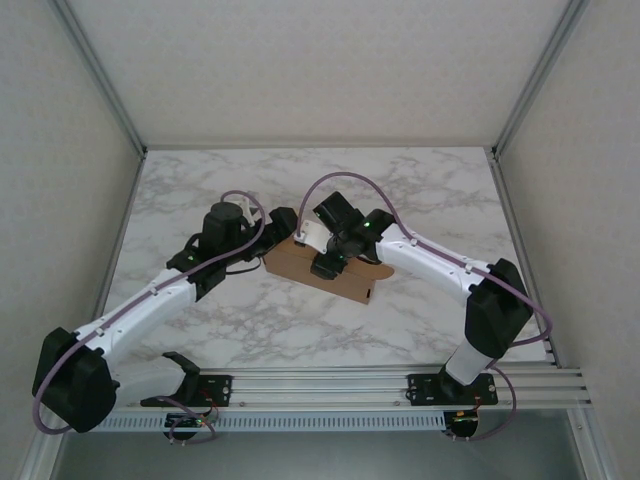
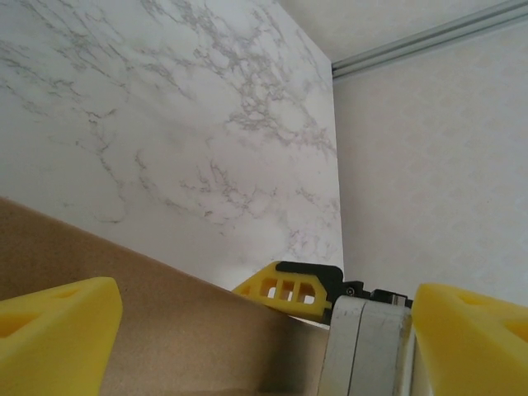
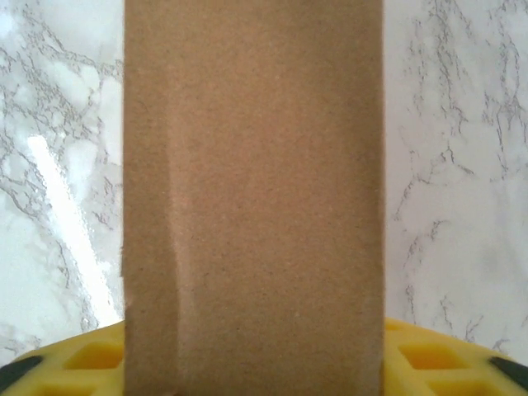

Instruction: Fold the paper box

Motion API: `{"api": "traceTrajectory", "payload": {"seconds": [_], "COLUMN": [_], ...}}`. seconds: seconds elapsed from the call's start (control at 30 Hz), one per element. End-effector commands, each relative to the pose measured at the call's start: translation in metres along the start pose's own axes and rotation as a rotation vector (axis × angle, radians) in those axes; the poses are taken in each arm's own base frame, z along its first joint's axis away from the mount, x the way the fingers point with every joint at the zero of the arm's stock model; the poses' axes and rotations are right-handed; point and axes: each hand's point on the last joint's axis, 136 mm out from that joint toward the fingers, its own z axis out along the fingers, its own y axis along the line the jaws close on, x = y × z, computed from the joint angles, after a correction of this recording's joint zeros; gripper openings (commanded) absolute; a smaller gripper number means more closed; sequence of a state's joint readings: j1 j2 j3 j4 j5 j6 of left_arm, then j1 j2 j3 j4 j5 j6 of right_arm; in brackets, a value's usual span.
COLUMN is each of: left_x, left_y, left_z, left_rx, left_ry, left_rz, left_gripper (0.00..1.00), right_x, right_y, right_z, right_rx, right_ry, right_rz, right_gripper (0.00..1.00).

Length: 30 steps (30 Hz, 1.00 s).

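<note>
White walls and an aluminium frame close in a marble table (image 1: 200, 310). The paper box (image 1: 350, 283) lies near its middle, between the two arms, its long side running from upper left to lower right in the overhead view. It looks partly formed — a shallow brown shell with what seems a flap jutting at its right end. It is plain thin cardboard, so I judge it light and stiff across each panel but ready to hinge at every crease. It would likely skid on the smooth marble if pushed from one side alone. Edges and flaps are the places to take hold. A hard pinch in the middle of a panel could dent it, and a tab could bend the wrong way.

The right gripper (image 1: 328, 262) sits over the middle of the box. In its wrist view a cardboard strip runs up between the yellow fingers (image 3: 74, 363) and covers the gap, so I cannot tell whether they pinch it or stand clear. The left gripper (image 2: 264, 342) is at the box's left end with its jaws spread wide — a cardboard edge runs low between them, and nothing is clamped.
</note>
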<state>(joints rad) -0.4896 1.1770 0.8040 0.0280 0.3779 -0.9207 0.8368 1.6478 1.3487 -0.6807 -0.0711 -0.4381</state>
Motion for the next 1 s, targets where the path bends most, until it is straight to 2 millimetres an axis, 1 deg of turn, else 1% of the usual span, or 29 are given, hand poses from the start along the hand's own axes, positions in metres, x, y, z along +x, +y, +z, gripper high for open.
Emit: {"api": "traceTrajectory", "payload": {"seconds": [0.0,0.03,0.1,0.2,0.27,0.33,0.4,0.43,0.47,0.53,0.63,0.67,0.73,0.77,0.83,0.9,0.97], "left_x": [0.019,0.018,0.019,0.018,0.017,0.015,0.014,0.014,0.014,0.015,0.015,0.015,0.014,0.014,0.014,0.015,0.017], "left_y": [0.038,0.040,0.042,0.044,0.045,0.045,0.046,0.046,0.047,0.046,0.046,0.046,0.045,0.045,0.045,0.045,0.045], "left_z": [0.008,0.009,0.010,0.011,0.010,0.010,0.010,0.010,0.010,0.009,0.010,0.009,0.009,0.008,0.008,0.007,0.008], "left_rx": [-0.138,-0.145,-0.154,-0.165,-0.176,-0.184,-0.195,-0.196,-0.198,-0.199,-0.203,-0.204,-0.208,-0.211,-0.212,-0.213,-0.213], "left_ry": [0.061,0.060,0.059,0.061,0.057,0.052,0.048,0.047,0.048,0.049,0.052,0.052,0.052,0.053,0.054,0.059,0.066], "left_rz": [-0.033,-0.034,-0.035,-0.028,-0.020,-0.009,-0.003,-0.002,0.000,0.003,0.012,0.018,0.030,0.035,0.038,0.036,0.036], "left_gripper": [0.90,0.90,0.90,0.90,0.90,0.90,0.91,0.91,0.91,0.91,0.91,0.91,0.91,0.91,0.91,0.91,0.91], "right_x": [-0.010,-0.013,-0.022,-0.030,-0.028,-0.020,-0.004,0.004,0.011,0.024,0.030,0.036,0.045,0.050,0.062,0.067,0.078], "right_y": [-0.004,-0.007,-0.011,-0.017,-0.025,-0.035,-0.051,-0.055,-0.058,-0.063,-0.058,-0.059,-0.054,-0.046,-0.039,-0.030,-0.023], "right_z": [-0.007,-0.013,-0.029,-0.054,-0.067,-0.078,-0.089,-0.095,-0.101,-0.115,-0.141,-0.149,-0.156,-0.158,-0.160,-0.160,-0.156], "right_rx": [-0.008,-0.005,-0.004,0.023,0.081,0.153,0.270,0.303,0.332,0.406,0.402,0.417,0.390,0.358,0.303,0.259,0.229], "right_ry": [-0.066,-0.091,-0.155,-0.229,-0.256,-0.252,-0.222,-0.208,-0.198,-0.206,-0.280,-0.282,-0.252,-0.225,-0.186,-0.182,-0.174], "right_rz": [0.056,0.073,0.107,0.162,0.211,0.266,0.362,0.399,0.430,0.492,0.630,0.707,0.842,0.916,1.081,1.204,1.352], "right_gripper": [0.77,0.81,0.86,0.89,0.89,0.88,0.84,0.81,0.77,0.64,0.54,0.51,0.52,0.52,0.49,0.47,0.45]}}
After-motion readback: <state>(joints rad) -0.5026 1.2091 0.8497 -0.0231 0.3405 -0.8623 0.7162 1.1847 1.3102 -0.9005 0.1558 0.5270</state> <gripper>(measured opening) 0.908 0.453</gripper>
